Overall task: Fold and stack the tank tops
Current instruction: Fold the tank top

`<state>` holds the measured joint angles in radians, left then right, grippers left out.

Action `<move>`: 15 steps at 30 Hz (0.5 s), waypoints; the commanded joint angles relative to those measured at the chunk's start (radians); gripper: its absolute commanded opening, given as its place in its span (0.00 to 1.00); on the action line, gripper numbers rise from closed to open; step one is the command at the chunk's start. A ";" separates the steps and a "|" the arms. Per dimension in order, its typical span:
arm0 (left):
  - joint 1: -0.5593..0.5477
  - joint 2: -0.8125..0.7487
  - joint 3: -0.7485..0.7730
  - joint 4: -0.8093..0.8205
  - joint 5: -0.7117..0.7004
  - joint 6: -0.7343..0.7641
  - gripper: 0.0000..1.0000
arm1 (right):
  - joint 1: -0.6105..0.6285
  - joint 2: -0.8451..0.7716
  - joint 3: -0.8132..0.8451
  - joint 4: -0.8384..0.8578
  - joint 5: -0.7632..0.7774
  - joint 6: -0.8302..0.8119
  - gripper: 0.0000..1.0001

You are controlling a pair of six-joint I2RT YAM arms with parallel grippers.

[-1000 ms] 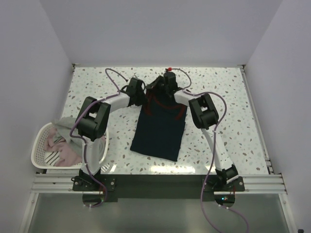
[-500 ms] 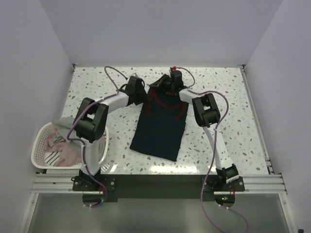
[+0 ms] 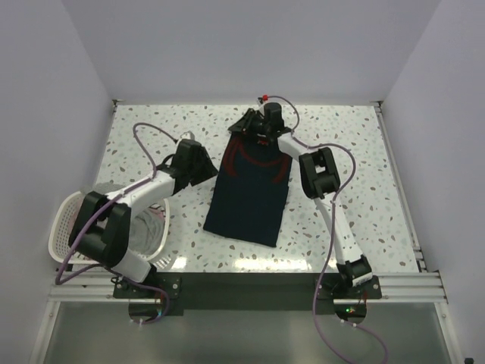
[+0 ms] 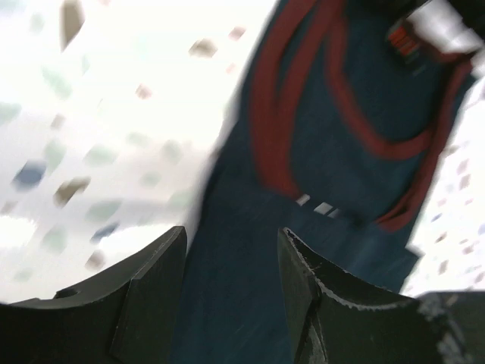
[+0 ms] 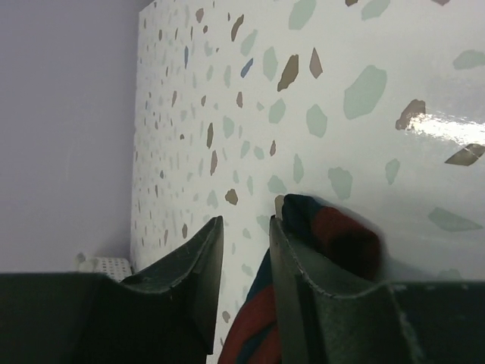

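Navy jersey (image 3: 248,191) flat on table | left end effector (image 4: 231,280) spread | right end effector (image 5: 244,262) slightly parted beside strap

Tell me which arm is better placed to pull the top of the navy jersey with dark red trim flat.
Probably right. The right gripper sits at the strap end of the navy jersey with dark red trim, red trim beside its fingers. The left gripper hangs open beside the jersey, holding nothing.

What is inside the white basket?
The basket is mostly hidden by the left arm in the top view. Its slotted rim shows; I can see grey clothing inside.
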<state>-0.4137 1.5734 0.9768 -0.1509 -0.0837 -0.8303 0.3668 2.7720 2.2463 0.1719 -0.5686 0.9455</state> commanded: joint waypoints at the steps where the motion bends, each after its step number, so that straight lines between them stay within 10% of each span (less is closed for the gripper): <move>1: -0.004 -0.108 -0.128 -0.015 0.005 -0.026 0.57 | -0.023 -0.146 0.041 -0.028 -0.014 -0.067 0.36; 8: -0.013 -0.272 -0.277 -0.084 0.009 -0.041 0.61 | -0.031 -0.363 -0.075 -0.057 0.053 -0.077 0.39; 15: -0.037 -0.401 -0.397 -0.196 0.018 -0.105 0.62 | 0.014 -0.825 -0.617 -0.308 0.267 -0.198 0.40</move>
<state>-0.4408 1.2243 0.6312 -0.2787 -0.0776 -0.8883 0.3447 2.1643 1.8252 0.0029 -0.4412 0.8387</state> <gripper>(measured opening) 0.616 0.397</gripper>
